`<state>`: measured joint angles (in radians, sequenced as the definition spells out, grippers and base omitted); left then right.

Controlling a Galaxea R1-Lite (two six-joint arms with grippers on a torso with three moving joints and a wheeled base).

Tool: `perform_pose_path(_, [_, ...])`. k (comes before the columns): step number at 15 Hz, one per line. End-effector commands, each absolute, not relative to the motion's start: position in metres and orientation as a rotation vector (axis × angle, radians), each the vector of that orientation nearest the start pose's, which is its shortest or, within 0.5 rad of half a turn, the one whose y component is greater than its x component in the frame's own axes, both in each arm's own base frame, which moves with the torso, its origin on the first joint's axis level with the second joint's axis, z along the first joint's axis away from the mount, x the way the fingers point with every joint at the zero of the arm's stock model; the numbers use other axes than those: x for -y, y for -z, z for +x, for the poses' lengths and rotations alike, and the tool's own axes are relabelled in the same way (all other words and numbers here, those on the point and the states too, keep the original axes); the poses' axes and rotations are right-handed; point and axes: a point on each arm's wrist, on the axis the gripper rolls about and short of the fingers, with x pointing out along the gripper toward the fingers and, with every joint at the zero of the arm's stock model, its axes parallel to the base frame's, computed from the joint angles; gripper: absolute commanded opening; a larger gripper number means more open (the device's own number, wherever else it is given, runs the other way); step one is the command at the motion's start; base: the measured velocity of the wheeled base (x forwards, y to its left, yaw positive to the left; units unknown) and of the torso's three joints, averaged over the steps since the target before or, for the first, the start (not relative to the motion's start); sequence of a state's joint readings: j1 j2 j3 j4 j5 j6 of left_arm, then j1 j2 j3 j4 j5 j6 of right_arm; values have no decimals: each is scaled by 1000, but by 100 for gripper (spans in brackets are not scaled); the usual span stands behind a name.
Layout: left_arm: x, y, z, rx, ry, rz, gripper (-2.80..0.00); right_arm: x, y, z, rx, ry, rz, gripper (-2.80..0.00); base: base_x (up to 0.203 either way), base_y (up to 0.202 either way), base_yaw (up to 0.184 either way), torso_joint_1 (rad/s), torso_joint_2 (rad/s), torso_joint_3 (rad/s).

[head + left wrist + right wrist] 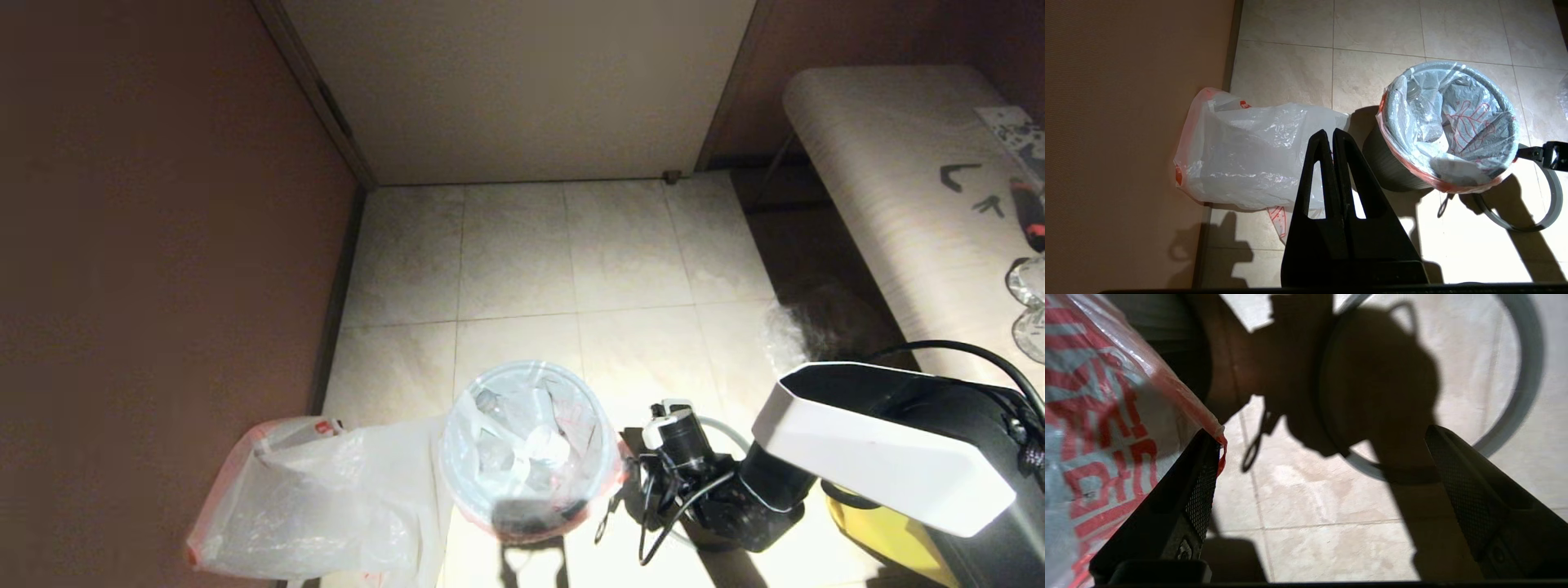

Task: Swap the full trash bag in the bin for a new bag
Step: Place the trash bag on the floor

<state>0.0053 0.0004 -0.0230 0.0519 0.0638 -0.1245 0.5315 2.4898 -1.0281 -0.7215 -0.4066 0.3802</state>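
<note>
The black bin (1386,165) stands on the tiled floor with the full trash bag (1449,122) inside it; the bag's pinkish-red edge is folded over the bin's top, and bottles and red-printed wrappers show through (531,445). The grey hoop (1549,204) lies on the floor beside the bin, off it. The wrinkled new bag (1249,159) lies loosely by the wall. My left gripper (1329,132) hangs shut and empty above the gap between new bag and bin. My right gripper (1323,465) is open at the bin's side, one finger (1198,490) against the bag's red edge.
A brown wall (163,245) runs close along the left. A pale bench-like table (890,155) stands at the right with small items on it. A clear crinkly bag and a yellow bag (882,531) sit on the floor near my right arm.
</note>
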Motion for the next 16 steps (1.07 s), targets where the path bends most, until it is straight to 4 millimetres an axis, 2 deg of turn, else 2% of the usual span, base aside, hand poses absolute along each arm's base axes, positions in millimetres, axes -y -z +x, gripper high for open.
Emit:
perform_pose_path(1, [-1, -77, -25, -26, -72, -125, -280, -198, 54, 355, -660, 31, 2, 0, 0, 0, 0, 0, 0, 0])
perform_pose_path(5, [-1, -77, -25, -25, -72, -125, -280, -199, 57, 353, -645, 69, -64, 0, 0, 0, 0, 0, 0, 0])
perform_pose_path(9, [-1, -77, -25, -26, -72, -125, -280, -201, 40, 347, -623, 60, -63, 0, 0, 0, 0, 0, 0, 0])
perform_pose_path(11, [-1, -77, -25, -26, -72, -125, -280, -203, 31, 333, -656, -28, -35, 0, 0, 0, 0, 0, 0, 0])
perform_pose_path(13, [-1, -76, -25, -25, -72, -125, -280, -210, 29, 321, -675, -77, -39, 0, 0, 0, 0, 0, 0, 0])
perform_pose_path(16, [-1, -76, -25, -25, -72, -125, -280, -209, 37, 324, -682, -53, -61, 0, 0, 0, 0, 0, 0, 0])
